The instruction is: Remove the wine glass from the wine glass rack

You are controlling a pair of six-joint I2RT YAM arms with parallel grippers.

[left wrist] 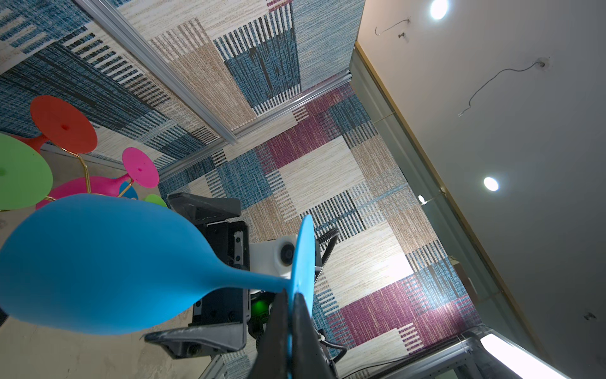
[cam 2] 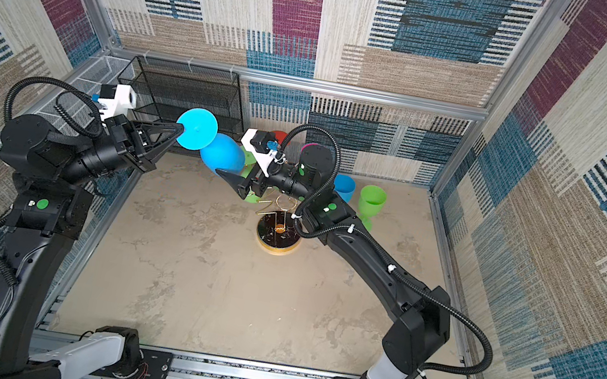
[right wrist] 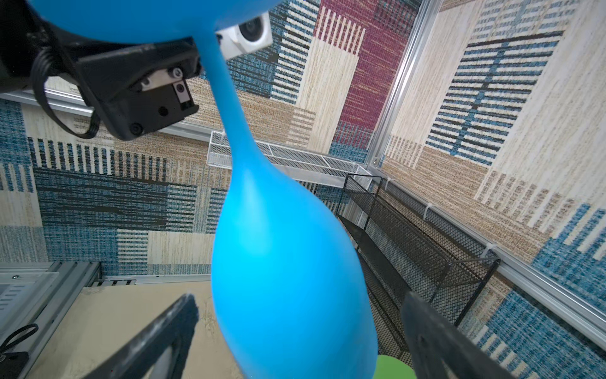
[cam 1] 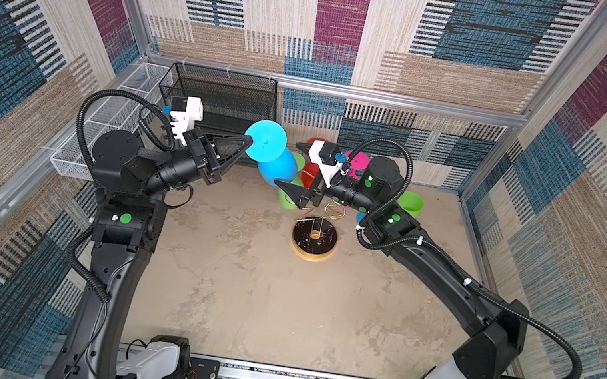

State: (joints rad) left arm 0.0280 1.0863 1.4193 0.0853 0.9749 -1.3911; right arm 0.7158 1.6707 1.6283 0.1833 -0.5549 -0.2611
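Observation:
A blue wine glass [cam 1: 276, 167] [cam 2: 221, 157] hangs tilted in the air, just left of the wine glass rack [cam 1: 321, 244] [cam 2: 284, 240]. My left gripper [cam 1: 249, 141] [cam 2: 179, 128] [left wrist: 290, 293] is shut on the rim of its round foot [cam 1: 264, 141]. My right gripper [cam 1: 280, 182] [cam 2: 218, 172] [right wrist: 300, 297] is open, and its fingers [right wrist: 183, 311] stand either side of the blue bowl [right wrist: 288, 262] with gaps showing. The gold rack still carries red [cam 1: 311, 171], green [cam 1: 287, 200] and pink [cam 1: 357, 160] glasses, partly hidden by the right arm.
A black mesh shelf unit [cam 1: 224, 100] stands at the back left, with a long white mesh basket [cam 1: 102, 125] along the left wall. A blue cup [cam 2: 344, 187] and a green glass [cam 2: 371, 200] stand on the table right of the rack.

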